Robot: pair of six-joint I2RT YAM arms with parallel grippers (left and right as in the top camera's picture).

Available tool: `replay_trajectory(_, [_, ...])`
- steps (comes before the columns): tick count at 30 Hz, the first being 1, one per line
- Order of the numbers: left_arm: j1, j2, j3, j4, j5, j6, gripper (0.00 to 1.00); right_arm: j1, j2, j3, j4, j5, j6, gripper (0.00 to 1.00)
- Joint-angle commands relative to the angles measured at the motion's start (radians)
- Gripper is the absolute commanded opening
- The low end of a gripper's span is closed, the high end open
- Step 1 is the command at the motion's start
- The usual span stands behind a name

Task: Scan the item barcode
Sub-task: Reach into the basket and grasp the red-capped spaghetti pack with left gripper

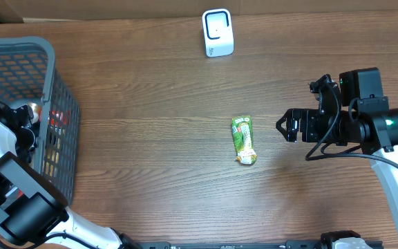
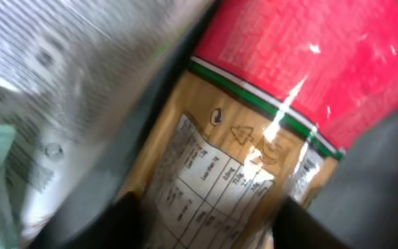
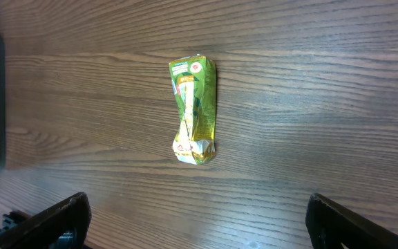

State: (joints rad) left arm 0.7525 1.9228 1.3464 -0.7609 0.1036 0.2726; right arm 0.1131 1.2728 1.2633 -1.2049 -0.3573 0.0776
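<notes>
Now, inside the basket (image 1: 64,159), left jaws straddle a red-and-tan packet (image 2: 254,138), grip impossible to tell; best pinch it alone, then lift straight. Right jaws gape well outside the basket.

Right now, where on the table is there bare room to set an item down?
The widest bare tabletop lies between the basket and the green packet. Another patch sits between the scanner and the packet. It is crowded inside the packed basket and right of the packet, where the right pincer hovers.
</notes>
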Motion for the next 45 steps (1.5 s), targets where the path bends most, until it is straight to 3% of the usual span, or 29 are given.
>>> replay_trajectory(1, [-0.007,0.085,-0.053,-0.043,-0.009,-0.011,0.06,0.005,-0.003,0.006,0.003,0.009,-0.008,1.0])
replay_trajectory(8, [-0.007,0.075,-0.048,-0.051,-0.01,-0.026,0.04,0.005,-0.003,0.006,0.001,0.009,-0.008,1.0])
replay_trajectory(17, [-0.007,0.002,0.18,-0.199,-0.01,-0.125,0.04,0.005,-0.003,0.006,-0.002,0.009,-0.008,1.0])
replay_trajectory(22, [-0.007,-0.004,0.182,-0.228,-0.012,-0.131,0.04,0.005,-0.003,0.006,0.0,0.009,-0.008,1.0])
replay_trajectory(23, [-0.007,-0.002,0.168,-0.227,-0.017,-0.131,0.09,0.005,-0.003,0.006,0.001,0.009,-0.008,1.0])
replay_trajectory(26, [-0.007,0.012,0.11,-0.211,-0.036,-0.131,0.59,0.005,-0.003,0.006,0.003,0.009,-0.008,1.0])
replay_trajectory(28, [-0.007,0.019,0.056,-0.183,-0.036,-0.132,1.0,0.005,-0.003,0.006,0.003,0.009,-0.008,1.0])
replay_trajectory(29, [-0.007,0.021,0.024,-0.16,-0.036,-0.131,1.0,0.005,-0.003,0.006,0.003,0.009,-0.008,1.0])
replay_trajectory(38, [-0.007,0.021,-0.22,0.064,-0.036,-0.132,0.96,0.005,-0.003,0.006,0.001,0.009,-0.007,1.0])
replay_trajectory(40, [-0.007,0.021,-0.218,0.07,-0.034,-0.132,0.76,0.005,-0.003,0.006,0.0,0.009,-0.007,1.0])
replay_trajectory(42, [-0.007,0.021,-0.216,0.077,-0.032,-0.134,0.44,0.005,-0.003,0.006,-0.001,0.009,-0.007,1.0])
replay_trajectory(45, [-0.007,0.021,-0.204,0.078,-0.032,-0.172,0.08,0.005,-0.003,0.006,-0.002,0.009,-0.007,1.0])
